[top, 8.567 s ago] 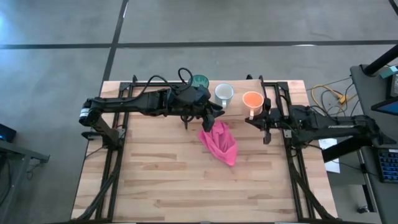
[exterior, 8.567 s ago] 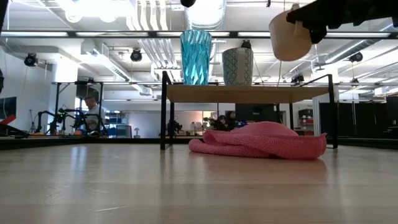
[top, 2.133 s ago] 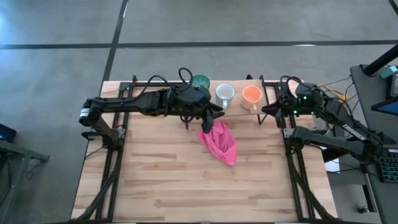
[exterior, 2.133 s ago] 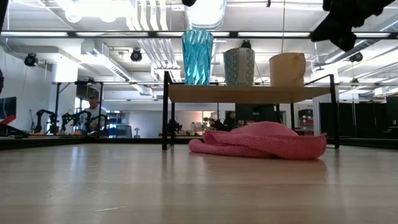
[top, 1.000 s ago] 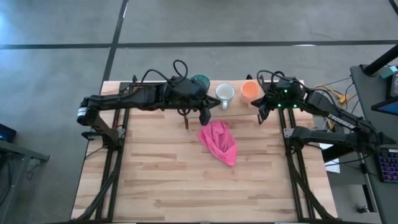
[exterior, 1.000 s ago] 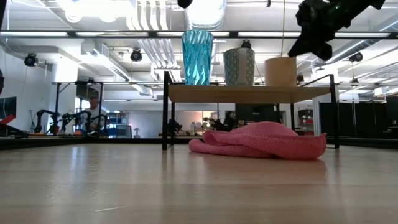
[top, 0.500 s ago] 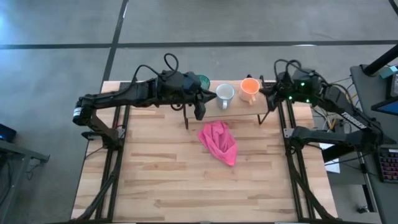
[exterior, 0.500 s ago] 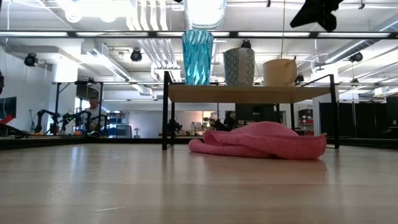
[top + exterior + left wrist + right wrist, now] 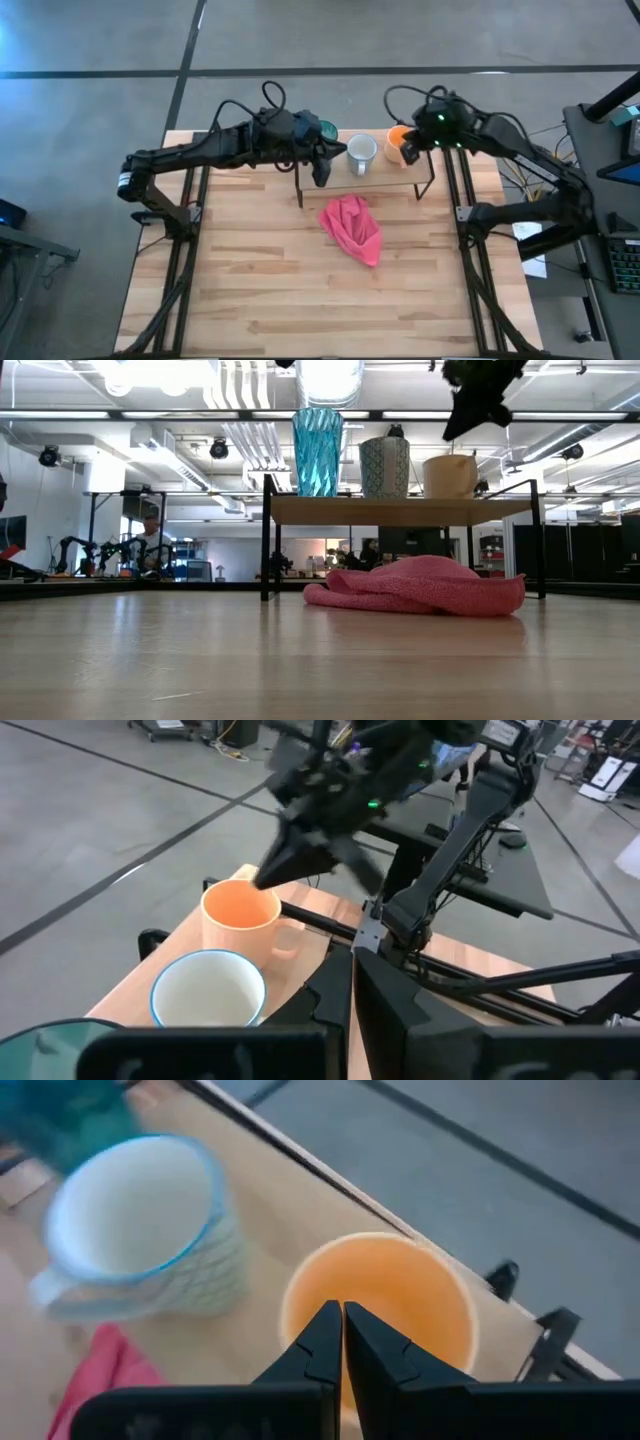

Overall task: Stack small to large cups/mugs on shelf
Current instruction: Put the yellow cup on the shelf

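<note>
Three vessels stand in a row on the shelf (image 9: pixel 400 510): the teal tumbler (image 9: pixel 316 452), the white patterned mug (image 9: pixel 383 467) and the small orange mug (image 9: pixel 390 1300). My right gripper (image 9: pixel 342 1330) is shut and hovers just above the orange mug's (image 9: pixel 399 137) open mouth; the low view shows a gap between its tips (image 9: pixel 462 422) and the mug's rim (image 9: pixel 450 458). My left gripper (image 9: pixel 352 990) is shut and hangs at the shelf's near edge, between the tumbler (image 9: pixel 326 128) and the white mug (image 9: pixel 360 152), touching neither.
A crumpled pink cloth (image 9: pixel 352 228) lies on the tabletop just in front of the shelf (image 9: pixel 385 168), between its black legs (image 9: pixel 266 540). The near half of the tabletop (image 9: pixel 300 300) is bare wood. Black arm frames run along both table sides.
My right gripper has moved toward the far edge, ending over the orange mug's mouth. My left arm has drawn slightly toward the far edge. The orange mug, held in the air before, now stands on the shelf; the other two vessels have stayed in place.
</note>
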Controlling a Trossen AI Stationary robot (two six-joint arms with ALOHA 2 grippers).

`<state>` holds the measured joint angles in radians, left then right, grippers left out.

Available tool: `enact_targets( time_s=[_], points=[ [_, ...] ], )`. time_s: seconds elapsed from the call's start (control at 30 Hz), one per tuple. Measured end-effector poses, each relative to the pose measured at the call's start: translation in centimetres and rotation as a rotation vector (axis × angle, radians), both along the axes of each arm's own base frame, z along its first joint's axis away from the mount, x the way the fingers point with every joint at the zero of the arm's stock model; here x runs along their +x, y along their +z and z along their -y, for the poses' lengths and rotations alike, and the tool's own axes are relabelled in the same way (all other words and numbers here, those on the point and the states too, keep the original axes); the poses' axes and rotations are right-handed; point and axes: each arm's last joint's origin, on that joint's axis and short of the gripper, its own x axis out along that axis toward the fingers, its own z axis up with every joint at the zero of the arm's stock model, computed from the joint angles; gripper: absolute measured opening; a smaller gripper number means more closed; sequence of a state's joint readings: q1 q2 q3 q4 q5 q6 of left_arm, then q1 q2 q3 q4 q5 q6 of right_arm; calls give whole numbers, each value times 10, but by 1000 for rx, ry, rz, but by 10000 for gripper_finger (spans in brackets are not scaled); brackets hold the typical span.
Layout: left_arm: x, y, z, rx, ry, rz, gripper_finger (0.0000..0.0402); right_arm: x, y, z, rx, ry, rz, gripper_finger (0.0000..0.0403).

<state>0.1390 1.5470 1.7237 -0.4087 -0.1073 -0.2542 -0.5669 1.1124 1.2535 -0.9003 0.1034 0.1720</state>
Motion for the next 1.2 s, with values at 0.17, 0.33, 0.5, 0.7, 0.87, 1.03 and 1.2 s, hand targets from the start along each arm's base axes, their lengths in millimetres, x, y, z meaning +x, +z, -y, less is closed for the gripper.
enact_targets(
  time_s=[0.17,0.33,0.5,0.7,0.87,1.03,1.2],
  points=[
    [-3,3,1,-3,-18,10,1,11,12,12,46,-46,-28,8],
    [-4,4,1,-3,-19,12,1,14,16,15,159,-92,-144,8],
    [-4,4,1,-4,-22,13,1,18,10,18,214,-110,-190,8],
    [-4,4,1,-4,-23,14,1,24,3,21,235,-116,-210,8],
    [-4,4,1,-4,-23,14,1,28,-6,23,261,-129,-232,8],
    [-4,4,1,-4,-24,14,1,30,-10,24,269,-128,-248,8],
    [-4,4,1,-5,-27,14,1,29,-9,23,269,-129,-249,8]
  ],
)
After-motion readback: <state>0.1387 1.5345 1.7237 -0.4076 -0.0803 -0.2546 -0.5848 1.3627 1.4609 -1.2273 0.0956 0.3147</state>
